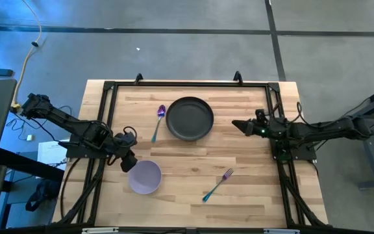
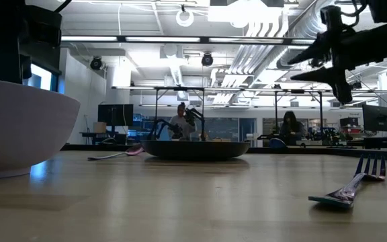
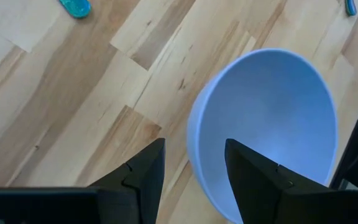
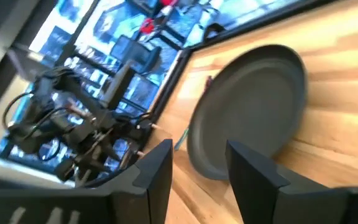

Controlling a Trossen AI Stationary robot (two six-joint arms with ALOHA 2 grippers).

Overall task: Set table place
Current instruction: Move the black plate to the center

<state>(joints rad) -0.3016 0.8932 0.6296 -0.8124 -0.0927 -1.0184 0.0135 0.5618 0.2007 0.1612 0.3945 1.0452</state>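
Left gripper (image 3: 191,174): fingers apart, straddling the near rim of the lavender bowl (image 3: 272,124), one finger over the table, the other over the bowl's wall. Nothing clamped. From above, the same gripper (image 1: 130,162) sits at the bowl's (image 1: 145,177) upper-left edge. Judged: lined up for a rim pinch, the only hold a wide, smooth bowl offers.

Right gripper (image 4: 197,168): fingers apart, empty, raised off the table, pointing at the dark plate (image 4: 247,112). From above it hangs (image 1: 239,126) just right of the plate (image 1: 189,118), not touching.

Plate: far-centre of the table (image 1: 252,188), flat. Spoon (image 1: 158,122) lies just left of it, purple head toward the far edge, apparently not touching. Fork (image 1: 218,184) lies well apart, toward the near right, tines pointing away, at a slant.

Judged: plate and spoon look placed; bowl and fork are not yet brought in. The bowl goes first, the left arm being nearest it. Risk: thin rim slipping from the pinch on lift.

Background: people seated at desks beyond the table.
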